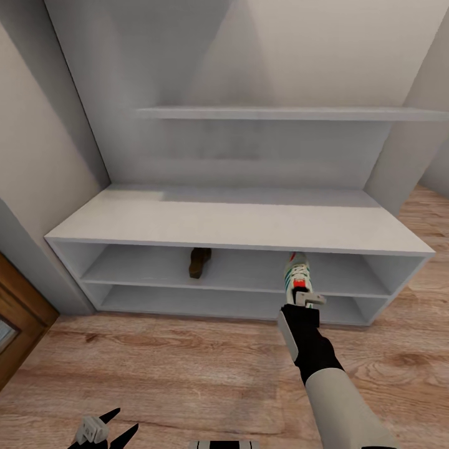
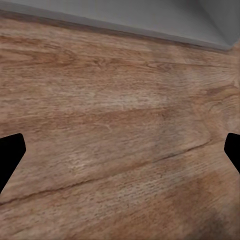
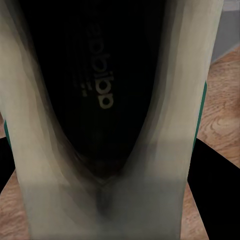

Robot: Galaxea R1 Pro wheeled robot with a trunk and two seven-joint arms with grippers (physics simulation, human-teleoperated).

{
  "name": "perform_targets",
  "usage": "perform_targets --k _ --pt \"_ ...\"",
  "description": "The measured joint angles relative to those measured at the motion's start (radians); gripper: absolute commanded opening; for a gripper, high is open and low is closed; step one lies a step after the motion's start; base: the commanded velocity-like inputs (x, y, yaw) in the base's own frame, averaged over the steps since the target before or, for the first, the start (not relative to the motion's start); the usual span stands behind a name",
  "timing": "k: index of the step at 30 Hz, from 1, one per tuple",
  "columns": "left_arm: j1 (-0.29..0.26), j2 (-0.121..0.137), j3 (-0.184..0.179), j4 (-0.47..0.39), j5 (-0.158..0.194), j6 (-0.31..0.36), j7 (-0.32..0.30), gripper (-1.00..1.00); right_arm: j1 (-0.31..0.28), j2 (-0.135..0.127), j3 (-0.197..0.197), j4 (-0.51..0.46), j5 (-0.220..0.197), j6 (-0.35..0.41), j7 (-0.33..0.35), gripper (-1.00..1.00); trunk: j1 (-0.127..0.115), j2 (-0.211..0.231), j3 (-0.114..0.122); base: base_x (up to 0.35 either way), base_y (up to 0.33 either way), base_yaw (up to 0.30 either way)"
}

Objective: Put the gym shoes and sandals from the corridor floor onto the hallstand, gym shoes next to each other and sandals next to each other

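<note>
Two items at the rack's upper shelf

Rack (image 1: 237, 218): pale grey worktop over two open shelves, standing on the wood floor (image 1: 174, 374). Upper shelf holds one brown sandal (image 1: 199, 262), left of centre, heel outward. Lower shelf: looks empty.

Gym shoe (image 1: 297, 273): at the upper shelf's front edge, right of the sandal, gripped at the heel by the right claw (image 1: 307, 299), closed on it.

Left claw (image 1: 106, 430): low over the floor, fingers (image 2: 10, 150) spread apart, holding nothing.

Matt pale hallstand (image 1: 237, 218), grainy wood-plank corridor floor (image 1: 187, 374), smooth cream gym shoe (image 1: 297, 274).
</note>
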Motion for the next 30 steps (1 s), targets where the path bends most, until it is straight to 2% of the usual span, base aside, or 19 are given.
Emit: perform_targets --k 7,22,30 --pt "0.0 0.0 0.0 0.0 0.0 0.0 0.0 1.0 0.0 0.0 -0.001 0.002 0.0 0.0 0.0 -1.0 0.0 0.0 0.0 0.084 0.0 0.0" --pt "0.001 0.0 0.001 0.0 0.0 0.0 0.0 1.0 0.0 0.0 -0.001 0.011 -0.001 -0.001 0.0 -1.0 0.0 0.0 0.0 0.287 0.0 0.0" --pt "0.001 0.0 0.001 0.0 0.0 0.0 -0.004 1.0 0.0 0.0 -0.001 0.011 0.0 -0.001 0.001 -1.0 0.0 0.0 0.0 0.075 0.0 0.0"
